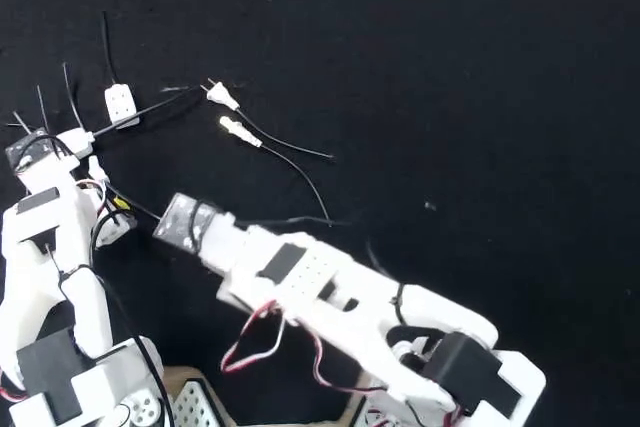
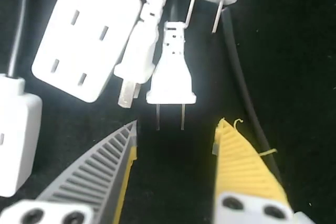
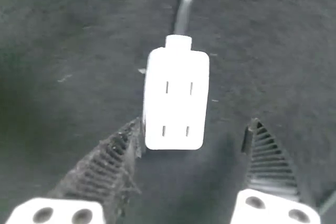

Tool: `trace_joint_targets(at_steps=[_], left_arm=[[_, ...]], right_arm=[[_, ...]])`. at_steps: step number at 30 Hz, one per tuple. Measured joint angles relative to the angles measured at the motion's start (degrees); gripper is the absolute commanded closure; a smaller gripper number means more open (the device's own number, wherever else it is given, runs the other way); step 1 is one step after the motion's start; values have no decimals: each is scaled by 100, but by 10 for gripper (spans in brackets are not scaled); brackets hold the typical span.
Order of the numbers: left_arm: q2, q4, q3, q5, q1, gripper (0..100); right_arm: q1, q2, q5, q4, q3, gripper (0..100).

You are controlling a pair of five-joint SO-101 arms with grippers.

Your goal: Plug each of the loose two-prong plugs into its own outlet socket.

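The counter (image 1: 480, 97) is covered in matte black cloth. Its far edge runs along twelve o'clock, and the widest stretch of plain cloth is found toward two and three o'clock. From the middle, two loose plugs on thin black cords are seen at ten o'clock, the far plug (image 1: 220, 96) and the near plug (image 1: 236, 129). A white outlet block (image 1: 121, 102) lies farther out the same way.

The left gripper (image 2: 177, 125) is held with its ribbed fingers (image 2: 241, 166) apart, one grey and one yellow. The bare prongs of a moulded white plug (image 2: 171, 77) point into the gap between them. A second plug (image 2: 135, 61) lies just beside it, next to a glossy, rounded four-slot outlet (image 2: 79, 40).

The right gripper (image 3: 196, 125) is also spread — a rectangular outlet socket (image 3: 176, 98) with two slot pairs is flanked by it, one fingertip just beside its edge.
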Motion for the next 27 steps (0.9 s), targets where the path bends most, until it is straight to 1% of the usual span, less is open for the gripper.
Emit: trace_joint_targets(at_steps=[5, 11, 17, 21, 24, 27], left_arm=[[0, 0, 0, 0, 0, 762], [0, 0, 0, 0, 0, 762], [0, 0, 0, 0, 0, 762], [0, 0, 0, 0, 0, 762], [0, 0, 0, 0, 0, 762], [0, 0, 0, 0, 0, 762]], right_arm=[[510, 35, 360, -9, 0, 698], [668, 35, 492, -18, 0, 698], [1196, 35, 598, -18, 0, 698], [1248, 35, 598, -9, 0, 698], [1257, -132, 598, 308, -88, 698], [1257, -615, 598, 932, -325, 698]])
